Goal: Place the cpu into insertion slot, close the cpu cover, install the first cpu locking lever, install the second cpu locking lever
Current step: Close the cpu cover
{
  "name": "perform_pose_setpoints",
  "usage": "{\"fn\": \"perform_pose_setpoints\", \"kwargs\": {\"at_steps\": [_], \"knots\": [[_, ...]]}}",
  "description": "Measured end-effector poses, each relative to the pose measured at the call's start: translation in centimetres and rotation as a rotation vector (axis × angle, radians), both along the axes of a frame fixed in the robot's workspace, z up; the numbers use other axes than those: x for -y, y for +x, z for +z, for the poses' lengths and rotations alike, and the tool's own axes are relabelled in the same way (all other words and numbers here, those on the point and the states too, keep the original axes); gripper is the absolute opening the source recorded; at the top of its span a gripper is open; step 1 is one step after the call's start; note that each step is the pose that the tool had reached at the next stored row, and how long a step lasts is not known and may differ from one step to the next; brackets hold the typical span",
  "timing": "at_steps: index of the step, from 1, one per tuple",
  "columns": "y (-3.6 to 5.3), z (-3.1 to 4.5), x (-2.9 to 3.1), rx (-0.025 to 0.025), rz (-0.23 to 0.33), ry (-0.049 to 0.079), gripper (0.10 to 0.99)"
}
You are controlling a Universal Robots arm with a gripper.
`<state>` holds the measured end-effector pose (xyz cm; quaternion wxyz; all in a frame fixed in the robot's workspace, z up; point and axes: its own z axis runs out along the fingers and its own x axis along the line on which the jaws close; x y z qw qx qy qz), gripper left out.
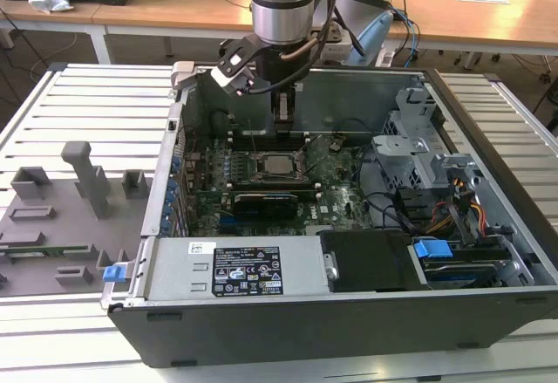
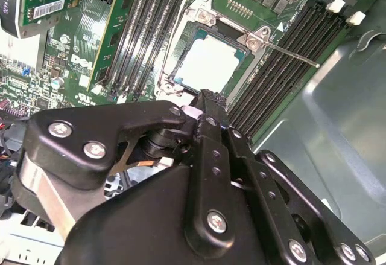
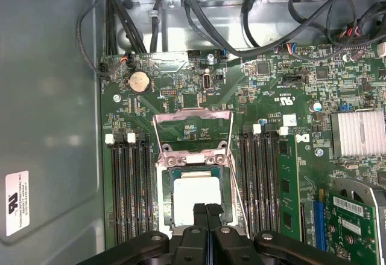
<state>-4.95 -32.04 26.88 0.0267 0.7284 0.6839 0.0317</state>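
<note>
With the cpu (image 3: 196, 197) seated in the insertion slot (image 3: 167, 207) just beneath our clenched, empty gripper (image 3: 206, 206), we judge cover-closing is in hand, calling for tipping down the raised cpu cover (image 3: 192, 116) just beyond it.

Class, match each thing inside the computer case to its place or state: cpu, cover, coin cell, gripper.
Things:
1 cpu
2 cover
3 coin cell
4 gripper

States:
A swung up, open
B fingers together, over the cpu's edge
C lying in the slot
D round, on the green board

Pairs: 1-C; 2-A; 3-D; 4-B
</note>
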Motion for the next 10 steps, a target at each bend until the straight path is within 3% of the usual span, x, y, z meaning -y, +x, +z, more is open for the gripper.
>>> {"fn": "perform_pose_setpoints", "kwargs": {"at_steps": [6,10], "knots": [[0.15,0.04,0.0,-0.0002,0.0,0.0,0.106],[1.38,0.03,0.0,-0.0005,0.0,0.0,0.106]]}}
